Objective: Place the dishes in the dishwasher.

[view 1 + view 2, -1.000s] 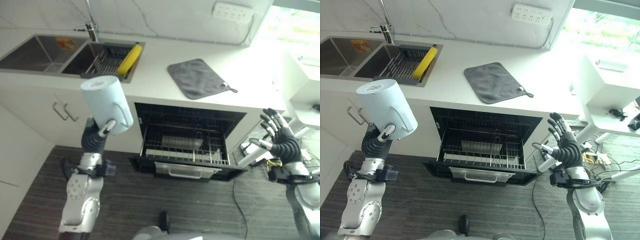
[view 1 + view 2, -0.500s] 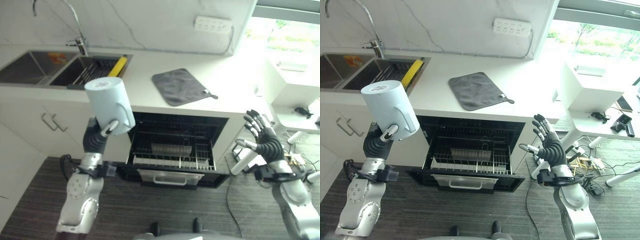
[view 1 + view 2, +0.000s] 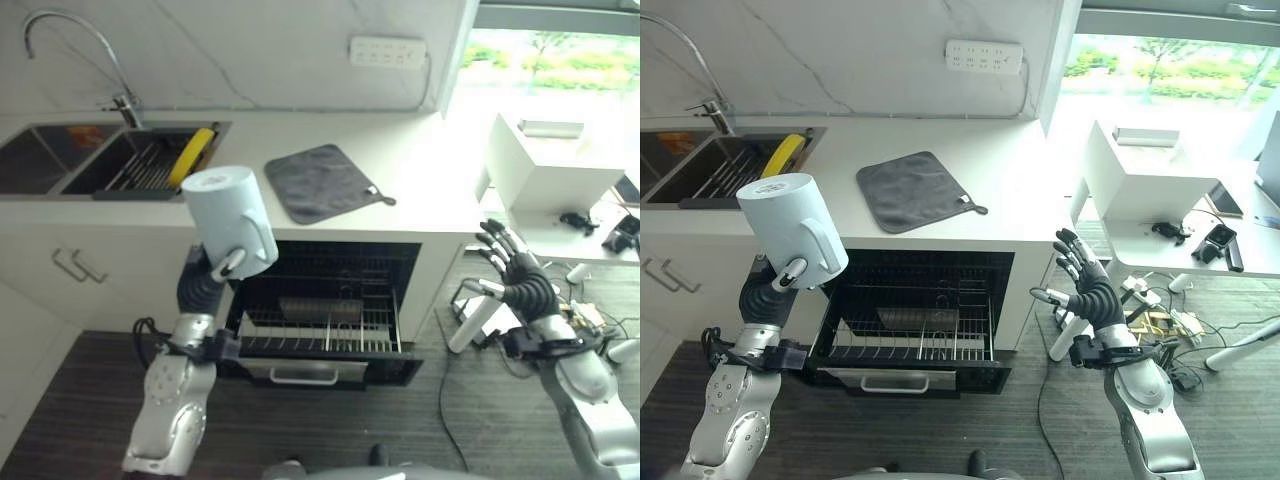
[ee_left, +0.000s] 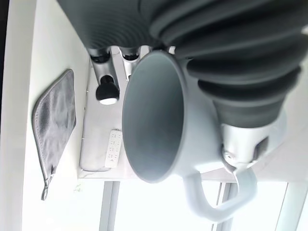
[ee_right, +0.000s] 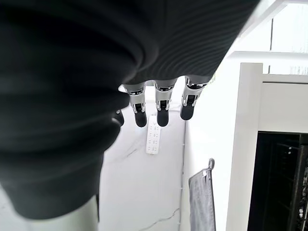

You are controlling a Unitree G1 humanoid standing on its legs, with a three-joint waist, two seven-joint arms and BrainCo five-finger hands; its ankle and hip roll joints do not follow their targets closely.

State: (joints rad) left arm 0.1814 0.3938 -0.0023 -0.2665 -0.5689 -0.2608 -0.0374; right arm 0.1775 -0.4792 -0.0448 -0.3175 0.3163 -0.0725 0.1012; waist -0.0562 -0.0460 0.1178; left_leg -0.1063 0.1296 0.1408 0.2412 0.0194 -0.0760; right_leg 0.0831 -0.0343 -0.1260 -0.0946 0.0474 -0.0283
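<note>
A long white stone tabletop (image 3: 420, 165) runs along the marble-patterned wall. Below it sits the black built-in dishwasher (image 3: 915, 305), its drawer pulled out and its wire rack (image 3: 908, 340) drawn forward, with a pale dish lying flat in the rack. A steel double sink (image 3: 95, 165) is set into the tabletop at the robot's left, holding a dish rack with a yellow item (image 3: 192, 157) in it. A dark grey square cloth (image 3: 910, 190) lies flat on the tabletop above the dishwasher. A white power strip (image 3: 984, 56) is mounted on the wall behind.

The large pale blue ceramic mug (image 3: 230, 220) is held up in the air in front of the tabletop edge, left of the dishwasher opening, bottom up and tilted. The left robot hand (image 3: 225, 265) is curled round the mug, its thumb by the handle (image 4: 221, 202). The right robot hand (image 3: 1090, 290) is raised to the right of the dishwasher, fingers spread and holding nothing.
</note>
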